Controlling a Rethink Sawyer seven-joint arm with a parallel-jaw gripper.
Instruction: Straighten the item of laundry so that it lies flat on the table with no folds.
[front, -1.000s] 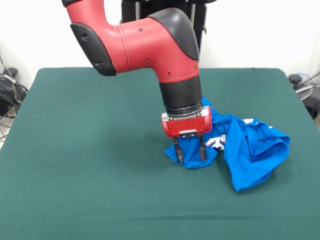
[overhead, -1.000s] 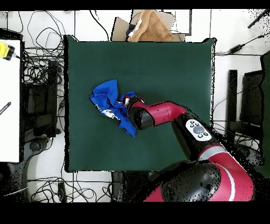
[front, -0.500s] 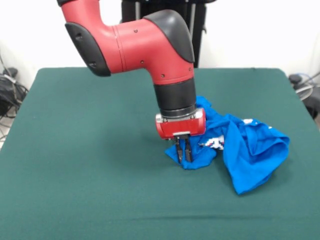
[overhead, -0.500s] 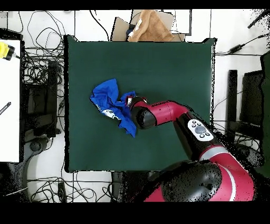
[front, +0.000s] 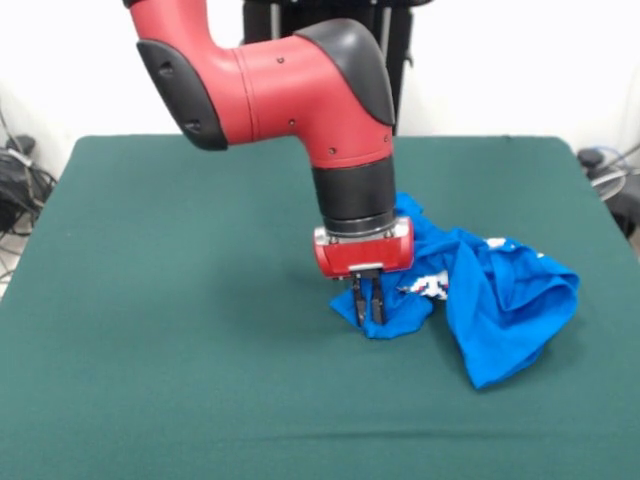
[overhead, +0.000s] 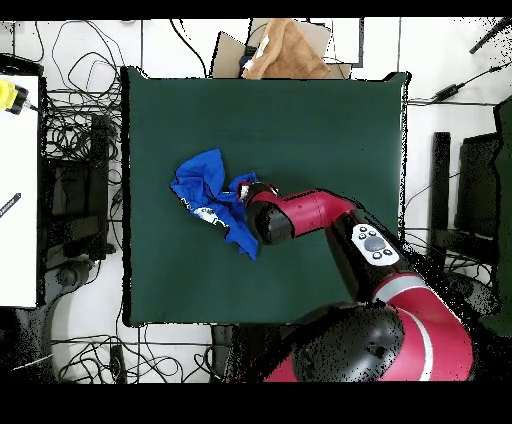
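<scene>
1. Green cloth covers the big table (front: 180, 330), and a white wall stands behind it.
2. The blue shirt (front: 490, 290) lies in a crumpled heap on the right half of the table, well away from every edge. Some white print shows among the folds.
3. My gripper (front: 366, 300) points straight down at the left end of the heap. My fingers are pressed close together, pinching a bit of the blue shirt there.
4. I think the job is only starting, because the shirt is bunched up.
5. To do this step well, I should hold tight and lift only a little.
6. Then I should pull slowly to the left, toward the bare green part, so the folds open out.
</scene>
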